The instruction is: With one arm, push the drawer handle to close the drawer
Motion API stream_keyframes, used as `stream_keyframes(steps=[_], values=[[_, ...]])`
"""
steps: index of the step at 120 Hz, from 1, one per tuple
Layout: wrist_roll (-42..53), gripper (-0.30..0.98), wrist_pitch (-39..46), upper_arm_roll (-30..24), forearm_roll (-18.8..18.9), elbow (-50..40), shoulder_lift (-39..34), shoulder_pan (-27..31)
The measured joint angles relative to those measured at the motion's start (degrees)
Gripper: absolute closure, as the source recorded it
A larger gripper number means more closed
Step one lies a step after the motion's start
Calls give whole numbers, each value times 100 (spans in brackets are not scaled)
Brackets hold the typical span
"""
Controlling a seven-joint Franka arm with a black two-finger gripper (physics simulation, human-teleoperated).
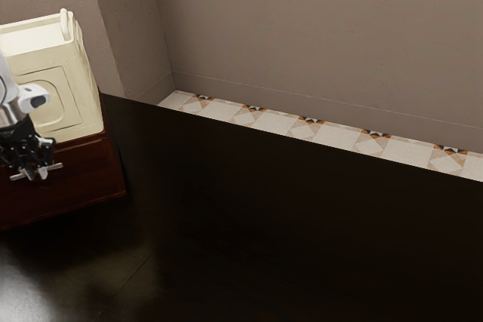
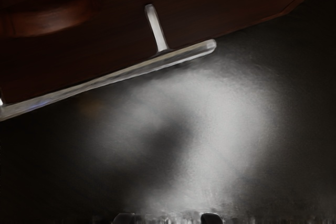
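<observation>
In the exterior view my gripper (image 1: 36, 174) is at the far left, in front of the reddish-brown drawer front (image 1: 83, 171). Its tips overlap the silver bar handle (image 1: 54, 167); contact cannot be made out. The wrist view has the handle (image 2: 115, 74) running slantwise, a post joining it to the drawer front (image 2: 220, 9). Two dark fingertips stand apart at that view's lower edge, so the gripper (image 2: 168, 218) is open, with nothing visible between them. How far the drawer stands out is unclear.
A cream-coloured box (image 1: 56, 103) with a raised loop sits on top of the wooden cabinet. A dark glossy surface (image 1: 287, 224) spreads below and beside the cabinet. Beyond it are patterned floor tiles (image 1: 275, 120) and a grey-brown wall (image 1: 317, 28).
</observation>
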Motion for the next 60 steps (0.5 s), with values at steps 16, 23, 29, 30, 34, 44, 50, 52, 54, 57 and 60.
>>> stream_keyframes(steps=[16, 23, 29, 30, 34, 44, 50, 52, 54, 57, 60], values=[[-94, 30, -624, -183, -9, 32, -565, -44], [-100, 23, -922, -238, -16, 101, -827, -124], [-103, 18, -1182, -277, -31, 260, -938, -241], [-103, 18, -1222, -289, -34, 291, -949, -253], [-105, 15, -1390, -375, -46, 466, -970, -284], [-109, 10, -1796, -554, -77, 875, -987, -315], [-109, 8, -1969, -585, -101, 980, -981, -326], [-109, 7, -2016, -588, -117, 1003, -975, -328], [-109, 7, -2059, -591, -132, 1020, -971, -329], [-108, 6, -2116, -595, -154, 1043, -962, -332], [-107, 5, -2165, -599, -175, 1063, -954, -332]])
